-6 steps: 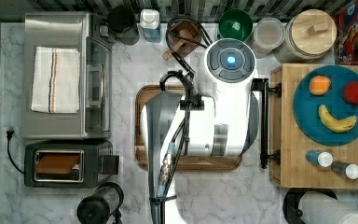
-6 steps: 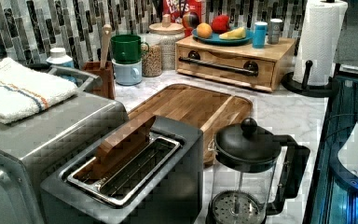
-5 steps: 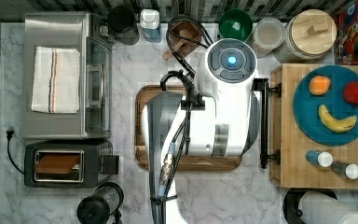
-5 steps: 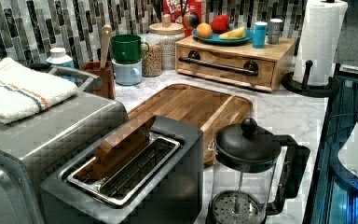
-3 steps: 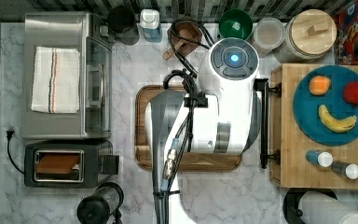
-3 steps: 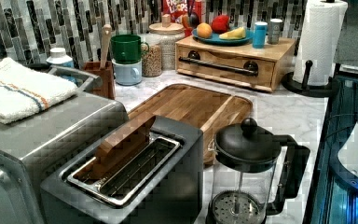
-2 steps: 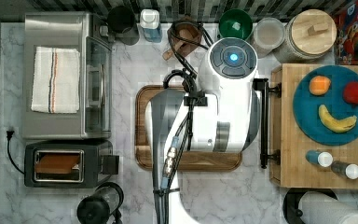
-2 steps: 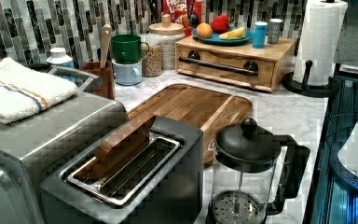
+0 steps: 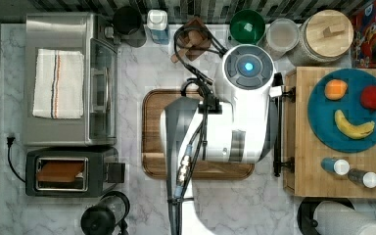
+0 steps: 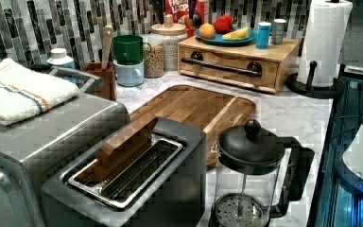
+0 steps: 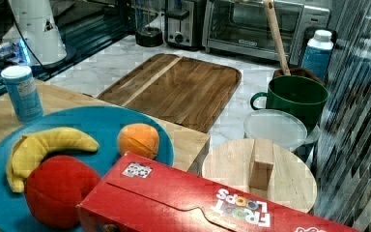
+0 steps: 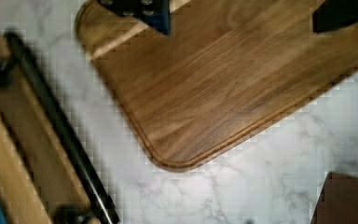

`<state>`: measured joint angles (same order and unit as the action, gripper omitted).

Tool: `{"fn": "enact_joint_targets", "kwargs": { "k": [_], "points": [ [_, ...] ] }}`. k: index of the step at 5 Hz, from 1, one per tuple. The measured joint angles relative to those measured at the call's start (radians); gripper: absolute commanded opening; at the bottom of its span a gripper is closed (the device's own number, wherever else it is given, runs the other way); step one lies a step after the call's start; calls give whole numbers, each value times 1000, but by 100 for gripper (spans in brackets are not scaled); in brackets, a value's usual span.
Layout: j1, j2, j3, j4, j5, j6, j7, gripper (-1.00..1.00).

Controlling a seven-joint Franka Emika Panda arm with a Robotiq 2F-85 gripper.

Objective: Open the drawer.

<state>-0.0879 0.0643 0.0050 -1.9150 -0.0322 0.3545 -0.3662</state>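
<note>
Wrist view: the gripper (image 12: 242, 16) hangs over the cutting board (image 12: 223, 88), its two dark fingertips (image 12: 156, 16) set wide apart with only bare board between them, holding nothing. Past the board's rounded corner lies a strip of marble counter (image 12: 270, 186), and beyond it the black bar handle (image 12: 60, 130) of the drawer (image 12: 32, 158), well apart from the fingertips.

Top view: the white arm (image 9: 235, 127) covers much of the cutting board (image 9: 152, 132); the drawer's handle (image 9: 276, 132) runs just beside the arm, at the top view's right, with a blue plate (image 9: 347, 110) of fruit on the cabinet top.

Left view: the drawer (image 10: 227, 64) sits shut in its light-wood cabinet at the far end of the counter, behind the cutting board (image 10: 194, 109).
</note>
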Motion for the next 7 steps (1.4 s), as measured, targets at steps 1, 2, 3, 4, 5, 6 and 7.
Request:
{"fn": "enact_joint_targets", "kwargs": {
  "k": [1,2,3,4,5,6,7],
  "points": [
    [-37,-9,-2,-64,-16,99,-175,100],
    [-71,-8,-15,-114,-59,141,-265,100],
    [-98,-5,-38,-146,-68,160,-410,100],
    [-141,13,-51,-149,-79,241,-539,100],
    [-182,43,-58,-147,-89,319,-560,100],
    [-196,71,-82,-157,-93,369,-562,100],
    [-199,92,-95,-159,-89,361,-570,100]
  ]
}}
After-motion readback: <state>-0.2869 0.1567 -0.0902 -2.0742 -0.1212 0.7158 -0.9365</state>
